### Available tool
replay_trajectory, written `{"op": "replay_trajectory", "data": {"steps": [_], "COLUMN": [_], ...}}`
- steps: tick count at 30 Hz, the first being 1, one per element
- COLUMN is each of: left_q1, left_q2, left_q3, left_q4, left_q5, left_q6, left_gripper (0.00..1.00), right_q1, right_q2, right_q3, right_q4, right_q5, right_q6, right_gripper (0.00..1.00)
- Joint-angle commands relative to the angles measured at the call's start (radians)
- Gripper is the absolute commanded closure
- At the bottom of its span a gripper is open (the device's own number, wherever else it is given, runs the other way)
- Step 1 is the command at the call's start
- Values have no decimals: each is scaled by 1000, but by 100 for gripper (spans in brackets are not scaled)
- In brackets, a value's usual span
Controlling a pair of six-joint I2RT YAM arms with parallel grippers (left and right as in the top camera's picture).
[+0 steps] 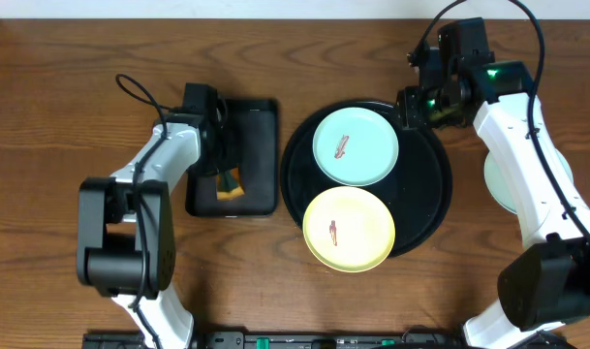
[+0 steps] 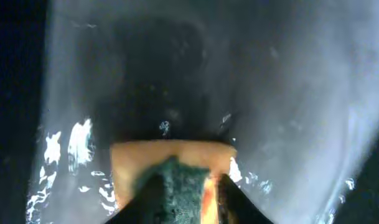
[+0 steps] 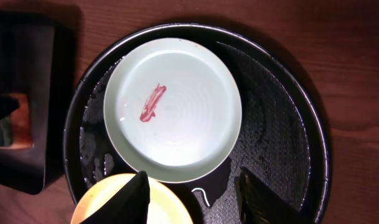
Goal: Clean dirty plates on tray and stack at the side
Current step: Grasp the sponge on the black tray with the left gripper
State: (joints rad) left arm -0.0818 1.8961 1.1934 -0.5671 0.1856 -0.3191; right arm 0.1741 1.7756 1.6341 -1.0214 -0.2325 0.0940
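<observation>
The round black tray (image 1: 425, 208) holds a mint-green plate (image 1: 356, 145) at the back and a yellow plate (image 1: 349, 229) at the front, each with a reddish smear. A second mint-green plate (image 1: 496, 181) lies on the table to the tray's right, partly hidden by my right arm. My right gripper (image 1: 417, 105) is open and empty above the tray's back right edge. In the right wrist view its fingers (image 3: 192, 186) frame the bare tray (image 3: 282, 124) between the mint plate (image 3: 173, 109) and the yellow plate (image 3: 170, 208). My left gripper (image 1: 223, 167) is partly open around a sponge (image 1: 230, 186).
A rectangular black tray (image 1: 261, 145) lies left of the round tray, under my left gripper; it also shows in the right wrist view (image 3: 27, 62). In the left wrist view the orange-and-green sponge (image 2: 177, 165) sits between the fingers (image 2: 186, 193) over that tray's wet floor (image 2: 289, 93).
</observation>
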Motion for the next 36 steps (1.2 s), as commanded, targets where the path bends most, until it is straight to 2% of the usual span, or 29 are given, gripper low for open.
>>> {"op": "replay_trajectory", "data": {"steps": [1, 7, 10, 15, 19, 21, 25, 27, 31, 36], "left_q1": [2, -15, -48, -100, -105, -104, -104, -104, -104, -104], "left_q2": [-107, -133, -110, -88, -74, -73, -93, -109, -156, -169], "left_q3": [26, 6, -39, -141, -192, -193, -146, -99, -37, -42], "left_q4": [-54, -202, -241, -148, -45, -40, -101, -154, -190, -179], "left_q5": [-10, -10, -10, -11, -49, -101, -108, -108, -109, -176], "left_q6": [0, -1, -40, -55, -81, -101, -82, -82, -79, -89], "left_gripper": [59, 58, 58, 59, 91, 93, 93, 85, 60, 59], "right_q1": [5, 5, 5, 5, 5, 5, 5, 5, 5, 5], "right_q2": [-3, -3, -3, -3, -3, -3, -3, -3, -3, -3], "right_q3": [-2, -2, -2, -2, -2, -2, -2, -2, -2, -2], "right_q4": [-5, -4, -4, -2, -4, -8, -11, -11, -11, -11], "right_q5": [-8, -8, -8, -8, -8, -8, -8, -8, -8, -8], "right_q6": [-13, -13, -13, -13, -13, -13, -13, -13, -13, -13], "right_gripper": [57, 56, 56, 56, 56, 56, 56, 56, 56, 56]}}
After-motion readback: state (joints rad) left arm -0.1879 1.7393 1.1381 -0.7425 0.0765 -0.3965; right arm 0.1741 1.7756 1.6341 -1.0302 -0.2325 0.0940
